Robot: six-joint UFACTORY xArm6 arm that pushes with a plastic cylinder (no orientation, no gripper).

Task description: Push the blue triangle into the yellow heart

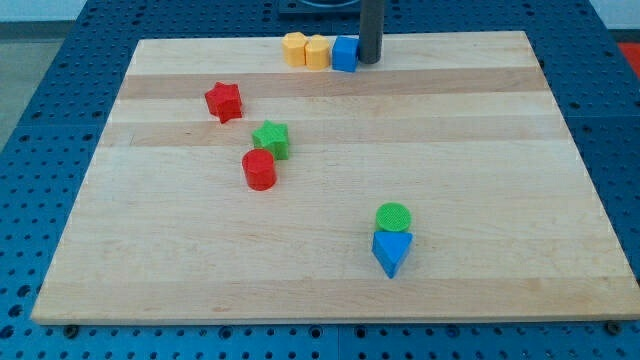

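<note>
The blue triangle [391, 252] lies near the view's bottom, right of centre, touching a green round block [393, 216] just above it. Two yellow blocks stand side by side at the board's top edge, the left one [294, 48] and the right one [318, 52]. I cannot tell which of them is the heart. A blue cube-like block [345, 54] stands just right of the right yellow block. My tip [369, 62] is at the top edge, right against the blue cube's right side and far from the blue triangle.
A red star [224, 101] lies at the upper left. A green star [271, 139] and a red cylinder [259, 169] sit close together left of centre. The wooden board [480, 150] rests on a blue perforated table.
</note>
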